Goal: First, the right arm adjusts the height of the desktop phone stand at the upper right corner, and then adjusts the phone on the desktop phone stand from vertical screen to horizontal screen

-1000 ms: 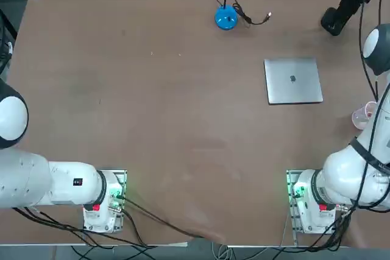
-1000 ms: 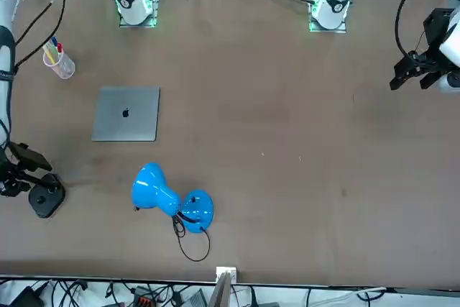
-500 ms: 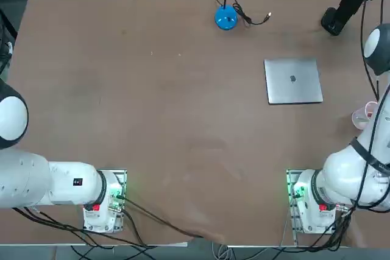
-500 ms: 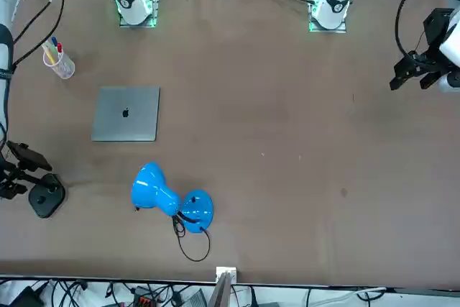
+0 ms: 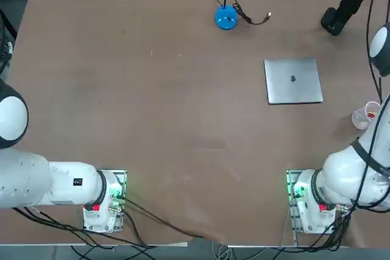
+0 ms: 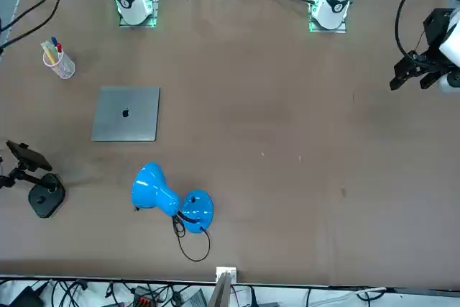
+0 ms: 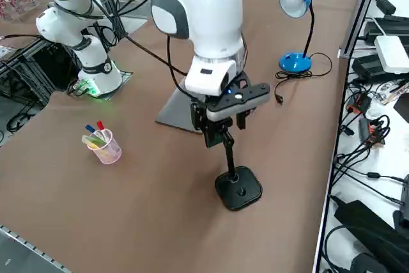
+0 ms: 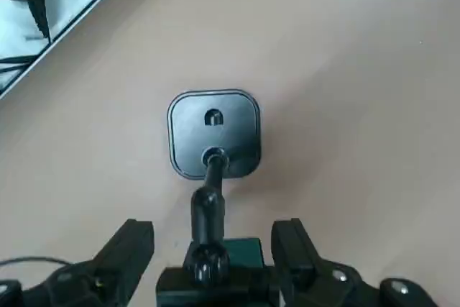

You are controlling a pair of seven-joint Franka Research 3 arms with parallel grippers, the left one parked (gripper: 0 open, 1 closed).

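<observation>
The desktop phone stand (image 7: 238,188) stands at the table's far right corner, a black rounded base (image 8: 213,133) with a thin pole (image 8: 208,206) that leans. The phone (image 6: 26,156), a small dark slab, sits tilted on top of the pole. My right gripper (image 7: 222,126) hangs over the stand's head, open. Its two black fingers (image 8: 133,246) stand apart on either side of the pole's top without touching it. In the wrist view the gripper (image 8: 212,226) looks straight down at the base. In the top view the stand (image 5: 334,21) shows, and the gripper is cut off by the frame's edge.
A closed grey laptop (image 5: 293,81) lies inward of the stand. A blue desk lamp (image 6: 154,185) with its cable stands at the far edge. A clear cup of pens (image 7: 105,145) stands near the right edge. Cables and power bricks (image 7: 374,126) crowd the shelf beyond the table's edge.
The right gripper has opened slightly and drawn up off the stand's head. In the front view it has left the frame, and the stand with the phone now stands free.
</observation>
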